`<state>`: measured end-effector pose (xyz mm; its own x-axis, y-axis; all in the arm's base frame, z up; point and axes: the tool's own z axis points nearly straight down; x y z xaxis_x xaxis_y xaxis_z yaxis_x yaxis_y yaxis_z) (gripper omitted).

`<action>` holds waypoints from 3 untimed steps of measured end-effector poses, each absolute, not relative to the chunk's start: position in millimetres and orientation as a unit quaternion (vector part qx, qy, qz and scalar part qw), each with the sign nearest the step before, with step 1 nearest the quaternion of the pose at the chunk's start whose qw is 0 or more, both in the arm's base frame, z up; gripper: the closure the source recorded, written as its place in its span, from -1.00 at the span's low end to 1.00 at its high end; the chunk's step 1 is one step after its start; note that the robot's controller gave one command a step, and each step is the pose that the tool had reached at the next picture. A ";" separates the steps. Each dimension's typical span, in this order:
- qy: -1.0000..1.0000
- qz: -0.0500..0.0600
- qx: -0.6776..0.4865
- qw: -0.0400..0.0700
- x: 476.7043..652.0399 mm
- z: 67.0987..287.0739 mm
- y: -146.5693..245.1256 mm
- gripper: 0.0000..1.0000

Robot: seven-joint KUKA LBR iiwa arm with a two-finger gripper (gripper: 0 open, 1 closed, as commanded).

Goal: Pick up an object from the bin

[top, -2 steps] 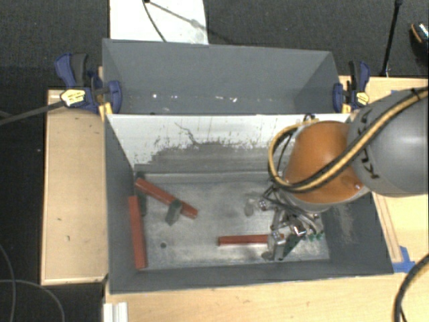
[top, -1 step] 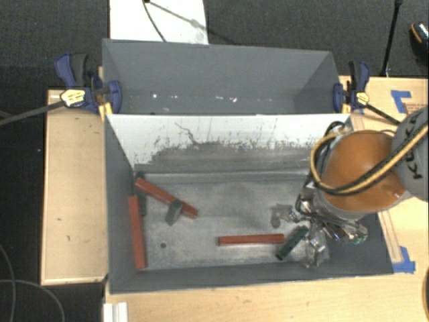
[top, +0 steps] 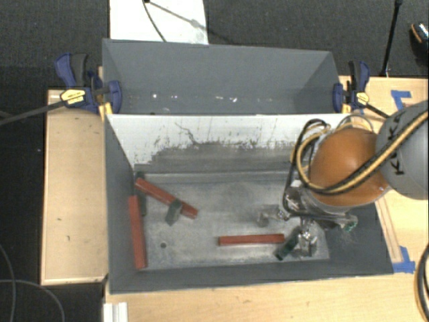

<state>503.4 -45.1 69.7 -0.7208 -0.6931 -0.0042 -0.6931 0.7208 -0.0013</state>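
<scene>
Leftmost on the floor of the bin (top: 221, 79), a long red bar (top: 138, 233) lies flat along the left wall, running front to back. So close to the wall, it would probably be awkward to grasp from that side. Just right of its far end, a second red bar (top: 161, 193) lies slantwise, with a small dark block (top: 174, 212) at its lower edge; whether the two touch I cannot tell.

Farther right, near the front wall, a third red bar (top: 250, 240) lies flat and crosswise, well apart from the others, so its narrow sides look free. Behind its right end sits a grey metal part of the gripper.

At that bar's right end lies a small dark piece (top: 287, 249), just beside the gripper (top: 305, 241). The gripper hangs low over the floor at the bin's right front, pointing down under the orange cover (top: 343, 165), a pose suited to a grasp from above. Whether it is spread or pressed together cannot be told, and nothing shows pinched in it. By nearness, the dark piece seems the likeliest pick.
</scene>
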 end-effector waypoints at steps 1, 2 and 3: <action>0.962 0.001 -0.273 0.000 505.3 70.2 -5.7 -1.00; 0.962 0.001 -0.273 -0.001 505.3 70.1 -6.7 1.00; 0.962 0.000 -0.272 0.003 506.8 102.0 -6.3 1.00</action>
<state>506.8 -6.3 102.0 -0.8520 -0.5236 -0.0062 -0.5236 0.8520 -0.0025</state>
